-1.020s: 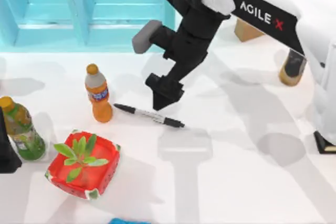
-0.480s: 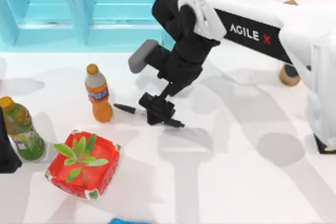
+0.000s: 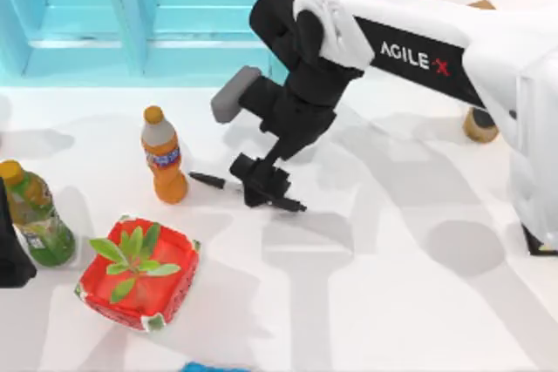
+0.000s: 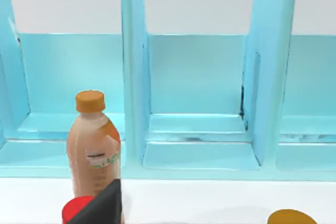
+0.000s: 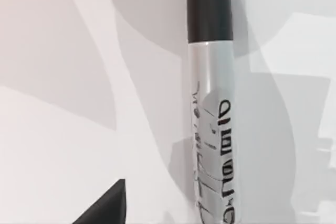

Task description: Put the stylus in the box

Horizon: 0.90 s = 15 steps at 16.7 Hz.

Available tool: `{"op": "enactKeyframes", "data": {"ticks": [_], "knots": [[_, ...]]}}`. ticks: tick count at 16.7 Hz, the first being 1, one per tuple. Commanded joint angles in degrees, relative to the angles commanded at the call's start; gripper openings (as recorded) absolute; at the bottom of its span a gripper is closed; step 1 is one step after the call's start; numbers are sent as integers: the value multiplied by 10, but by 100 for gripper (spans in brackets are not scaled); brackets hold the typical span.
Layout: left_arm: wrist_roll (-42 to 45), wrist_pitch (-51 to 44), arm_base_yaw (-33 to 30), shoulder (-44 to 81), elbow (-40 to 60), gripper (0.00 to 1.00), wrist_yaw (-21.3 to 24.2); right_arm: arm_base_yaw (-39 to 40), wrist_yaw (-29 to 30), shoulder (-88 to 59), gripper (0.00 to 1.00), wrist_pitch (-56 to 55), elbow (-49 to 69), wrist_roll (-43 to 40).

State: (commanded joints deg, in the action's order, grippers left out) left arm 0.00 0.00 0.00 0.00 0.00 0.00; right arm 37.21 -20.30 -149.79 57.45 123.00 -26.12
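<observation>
The stylus (image 3: pixel 211 182) lies flat on the white table, right of the orange bottle, its black ends sticking out on both sides of my right gripper (image 3: pixel 259 186). That gripper is down over the stylus's middle. In the right wrist view the grey barrel with black lettering (image 5: pixel 212 124) is very close, and one dark fingertip (image 5: pixel 107 205) stands apart from it, so the gripper is open. The light-blue box (image 3: pixel 131 50) with upright dividers stands at the back left, also seen as the box (image 4: pixel 197 77) in the left wrist view. My left gripper (image 3: pixel 10 259) is parked at the left edge.
An orange bottle (image 3: pixel 163 156) stands just left of the stylus. A green bottle (image 3: pixel 33 215) and a red tray with a green plant (image 3: pixel 179 294) sit at the front left. A brown object (image 3: pixel 484 115) stands at the right, behind the right arm.
The right gripper came down and leftward onto the stylus's middle during the first half second. Since then it has barely moved, and the stylus lies where it was.
</observation>
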Motion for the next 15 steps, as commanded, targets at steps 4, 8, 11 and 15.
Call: {"op": "enactKeyframes", "data": {"ticks": [4,8,11,15], "knots": [[0,0,0,0,0,100,0,0,0,0,47,0,0,0],[0,0,0,0,0,100,0,0,0,0,17,0,0,0],[0,0,0,0,0,100,0,0,0,0,0,0,0,0],[0,0,0,0,0,100,0,0,0,0,0,0,0,0]]}}
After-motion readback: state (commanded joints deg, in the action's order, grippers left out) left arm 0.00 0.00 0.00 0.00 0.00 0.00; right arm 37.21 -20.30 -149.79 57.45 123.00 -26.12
